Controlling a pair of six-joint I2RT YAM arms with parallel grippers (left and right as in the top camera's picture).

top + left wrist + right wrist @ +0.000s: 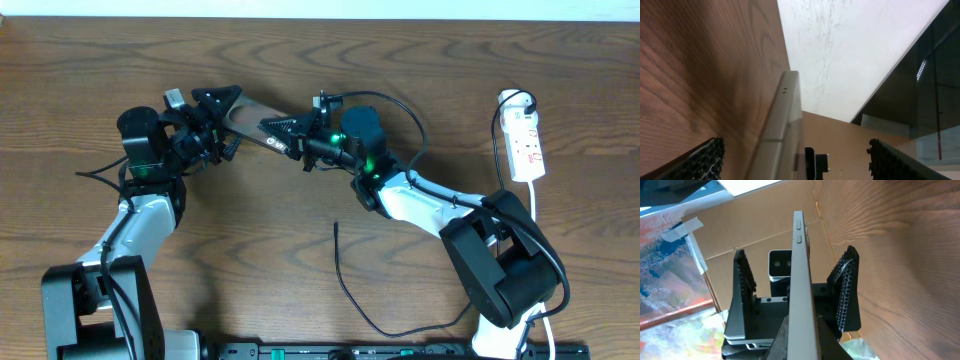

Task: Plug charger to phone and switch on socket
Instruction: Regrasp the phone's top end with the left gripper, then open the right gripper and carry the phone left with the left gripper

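Note:
The phone [250, 117] is held roughly flat above the table between the two grippers. My right gripper [280, 128] is shut on its right end; in the right wrist view the jaws [802, 335] pinch the phone's thin grey edge [801, 270]. My left gripper [226, 122] is open, its fingers on either side of the phone's left end without touching it. The left wrist view shows the phone edge [785, 125] between the spread fingers [797, 160]. The charger cable [345, 285] lies on the table, its plug tip [336, 227] free. The white socket strip [526, 140] lies at the far right.
The socket's white cord [533, 205] runs down the right side past the right arm's base [505, 265]. The left arm's base [100, 300] stands at the front left. A black rail [400, 350] runs along the front edge.

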